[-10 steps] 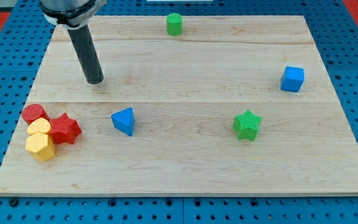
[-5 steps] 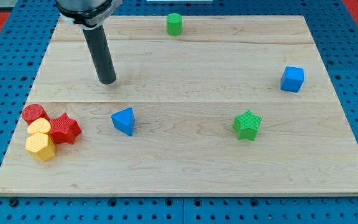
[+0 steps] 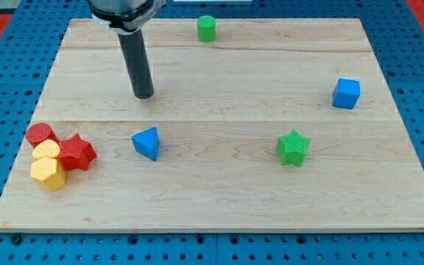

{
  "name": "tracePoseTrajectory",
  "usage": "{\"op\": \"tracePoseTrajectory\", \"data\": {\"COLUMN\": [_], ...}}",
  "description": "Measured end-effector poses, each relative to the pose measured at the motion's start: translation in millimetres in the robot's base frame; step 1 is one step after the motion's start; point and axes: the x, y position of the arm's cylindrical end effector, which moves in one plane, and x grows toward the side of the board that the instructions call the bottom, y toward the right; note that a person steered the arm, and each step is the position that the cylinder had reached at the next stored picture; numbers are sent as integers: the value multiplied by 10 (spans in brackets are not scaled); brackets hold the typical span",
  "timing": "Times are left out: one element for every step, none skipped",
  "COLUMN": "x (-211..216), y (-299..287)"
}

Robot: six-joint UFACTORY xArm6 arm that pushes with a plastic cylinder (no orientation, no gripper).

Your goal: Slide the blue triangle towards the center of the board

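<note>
The blue triangle [image 3: 146,143] lies on the wooden board [image 3: 219,191], left of the middle and toward the view's bottom. My tip [image 3: 145,95] rests on the board straight above the triangle in the view, about a block's width of bare wood away from it. It touches no block. The dark rod rises from the tip toward the view's top left.
A red cylinder [image 3: 40,134], a red star [image 3: 75,152] and two yellow blocks [image 3: 47,168] cluster at the left edge. A green star [image 3: 293,147] sits right of the middle, a blue cube [image 3: 346,93] at the right, a green cylinder [image 3: 207,28] at the top edge.
My tip has slid steadily to the view's right, from above-left of the blue triangle to directly above it. No block has moved.
</note>
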Motion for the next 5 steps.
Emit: {"op": "tracePoseTrajectory", "data": {"x": [0,-3,-6,-6,-50], "y": [59,84,84,84,633]}}
